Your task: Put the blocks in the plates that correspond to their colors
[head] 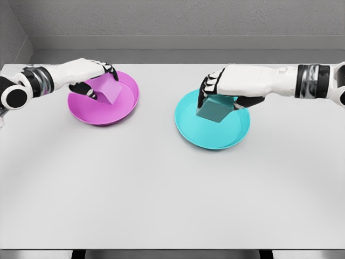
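Your left hand (99,81) was curled around the pink block (108,90), holding it tilted over the pink plate (126,105), and your right hand (218,94) was clamped on the teal block (213,110) over the teal plate (191,127); I couldn't tell whether either block was touching its plate. If you had opened the fingers while a block was tilted or off the surface, it likely would have tumbled, ridden up the sloped rim and ended on the white counter (161,189). Pulling back with a finger hooked on a block could have dragged it out or shoved the plate.
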Available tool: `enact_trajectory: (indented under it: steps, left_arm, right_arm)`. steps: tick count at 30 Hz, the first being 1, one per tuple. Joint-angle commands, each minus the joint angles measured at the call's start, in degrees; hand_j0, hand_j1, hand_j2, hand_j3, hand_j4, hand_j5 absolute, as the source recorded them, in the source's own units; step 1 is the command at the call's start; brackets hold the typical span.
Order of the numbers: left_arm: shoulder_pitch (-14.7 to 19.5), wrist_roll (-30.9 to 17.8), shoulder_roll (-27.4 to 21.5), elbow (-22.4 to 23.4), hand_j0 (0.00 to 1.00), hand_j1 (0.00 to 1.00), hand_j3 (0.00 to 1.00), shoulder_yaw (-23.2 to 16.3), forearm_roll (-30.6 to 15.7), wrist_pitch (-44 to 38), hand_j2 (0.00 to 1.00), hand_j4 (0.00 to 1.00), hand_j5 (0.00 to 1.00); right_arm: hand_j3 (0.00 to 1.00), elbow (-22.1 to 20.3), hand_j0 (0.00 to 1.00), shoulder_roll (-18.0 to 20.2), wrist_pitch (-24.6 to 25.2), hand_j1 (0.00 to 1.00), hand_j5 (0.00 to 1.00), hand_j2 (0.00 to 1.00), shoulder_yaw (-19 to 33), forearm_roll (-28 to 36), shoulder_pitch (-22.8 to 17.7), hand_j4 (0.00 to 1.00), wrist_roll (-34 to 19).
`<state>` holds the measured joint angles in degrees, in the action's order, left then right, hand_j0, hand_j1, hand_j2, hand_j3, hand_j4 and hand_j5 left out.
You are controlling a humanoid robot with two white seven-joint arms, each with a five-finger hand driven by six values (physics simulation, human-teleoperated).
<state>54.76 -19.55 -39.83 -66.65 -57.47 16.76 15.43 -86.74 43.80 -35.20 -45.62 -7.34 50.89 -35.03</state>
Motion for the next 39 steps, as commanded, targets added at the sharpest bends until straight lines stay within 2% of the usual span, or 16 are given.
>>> enact_trajectory:
  steps: [1, 2, 4, 6, 7, 8, 14, 16, 17, 18, 21, 25, 28, 31, 35, 39]
  left_arm:
    - [0.0, 0.0, 4.0, 5.8, 0.46, 0.46, 0.46, 0.1, 1.6, 0.0, 0.46, 0.46, 0.46]
    - [0.0, 0.0, 4.0, 6.5, 0.49, 0.49, 0.49, 0.1, 1.6, 0.0, 0.49, 0.49, 0.49]
    - [0.0, 0.0, 4.0, 6.6, 0.64, 0.64, 0.64, 0.1, 1.5, -0.1, 0.64, 0.64, 0.64]
    - [0.0, 0.0, 4.0, 7.2, 0.83, 0.83, 0.83, 0.2, 1.4, -0.2, 0.83, 0.83, 0.83]
    - [0.0, 0.0, 3.9, 7.2, 0.96, 0.96, 0.96, 0.2, 1.4, -0.1, 0.96, 0.96, 0.96]
    - [0.1, 0.1, 3.9, 7.1, 1.0, 1.0, 1.0, 0.2, 1.3, -0.1, 1.0, 1.0, 1.0]
    - [1.2, 0.4, 2.6, 6.7, 1.0, 1.0, 1.0, 0.5, 0.3, 0.7, 1.0, 1.0, 1.0]
    - [1.4, 0.7, -3.7, 6.4, 1.0, 1.0, 1.0, 0.7, -5.0, 8.9, 1.0, 1.0, 1.0]
    - [1.4, 0.7, -9.4, 6.4, 1.0, 1.0, 1.0, 0.9, -10.2, 18.6, 1.0, 1.0, 1.0]
    - [0.9, 0.7, -14.3, 6.6, 1.0, 1.0, 1.0, 1.1, -13.2, 19.6, 1.0, 1.0, 1.0]
    - [-1.3, 0.7, -19.8, 7.4, 1.0, 1.0, 1.0, 2.0, -13.5, 19.6, 1.0, 1.0, 1.0]
    - [-4.7, 0.7, -19.8, 8.1, 1.0, 1.0, 1.0, 2.0, -13.3, 19.6, 1.0, 1.0, 1.0]
    - [-4.7, 0.7, -19.8, 8.1, 1.0, 1.0, 1.0, 1.9, -13.4, 19.6, 1.0, 1.0, 1.0]
    - [-4.7, 0.6, -18.6, 7.8, 1.0, 1.0, 1.0, 1.8, -13.3, 19.6, 1.0, 1.0, 1.0]
    - [-6.1, 0.2, -13.9, 7.7, 1.0, 1.0, 1.0, 1.3, -12.7, 19.6, 1.0, 1.0, 1.0]
    - [-6.0, 0.2, -13.7, 8.0, 1.0, 1.0, 1.0, 1.0, -12.8, 19.6, 1.0, 1.0, 1.0]
  right_arm:
    - [0.94, 3.0, 0.94, -1.5, 0.2, 0.94, 0.94, 0.94, 0.9, 0.6, 0.0, 0.94, 0.0]
    - [1.0, 3.4, 1.0, -1.4, 0.2, 1.0, 1.0, 1.0, 1.0, 0.5, 0.0, 1.0, 0.0]
    - [1.0, 5.4, 1.0, -1.3, 0.2, 1.0, 1.0, 1.0, 2.4, 0.4, -0.1, 1.0, 0.0]
    - [1.0, 5.4, 1.0, -0.9, 0.2, 1.0, 1.0, 1.0, 2.6, 0.4, -0.2, 1.0, 0.0]
    - [1.0, 5.4, 1.0, -0.8, 0.2, 1.0, 1.0, 1.0, 2.9, 0.4, -0.3, 1.0, 0.0]
    - [1.0, 5.5, 1.0, -0.7, 0.2, 1.0, 1.0, 1.0, 3.2, 0.5, -0.4, 1.0, 0.0]
    - [1.0, 6.9, 1.0, -0.5, 0.2, 1.0, 1.0, 1.0, 4.7, 0.5, -1.5, 1.0, 0.0]
    - [1.0, 10.4, 1.0, -0.5, 0.2, 1.0, 1.0, 1.0, 6.4, 0.4, -1.5, 1.0, 0.0]
    - [1.0, 11.7, 1.0, 0.0, 0.2, 1.0, 1.0, 1.0, 7.0, 0.4, -1.4, 1.0, 0.0]
    - [1.0, 13.1, 1.0, 1.0, 0.2, 1.0, 1.0, 1.0, 7.6, 0.4, -1.4, 1.0, 0.0]
    - [1.0, 15.9, 1.0, 2.9, 0.2, 1.0, 1.0, 1.0, 10.5, 0.4, -1.5, 1.0, 0.0]
    - [1.0, 17.0, 1.0, 3.9, 0.2, 1.0, 1.0, 1.0, 11.4, 0.5, -2.6, 1.0, 0.0]
    - [1.0, 17.1, 1.0, 5.8, 0.2, 1.0, 1.0, 1.0, 12.2, 0.6, -2.7, 1.0, 0.0]
    - [1.0, 17.1, 1.0, 5.9, 0.2, 1.0, 1.0, 1.0, 12.6, 0.5, -3.4, 1.0, 0.0]
    - [1.0, 17.0, 1.0, 5.9, 0.2, 1.0, 1.0, 1.0, 12.5, 0.4, -3.5, 1.0, 0.0]
    - [1.0, 16.9, 1.0, 5.9, 0.2, 1.0, 1.0, 1.0, 12.4, 0.4, -3.4, 1.0, 0.0]
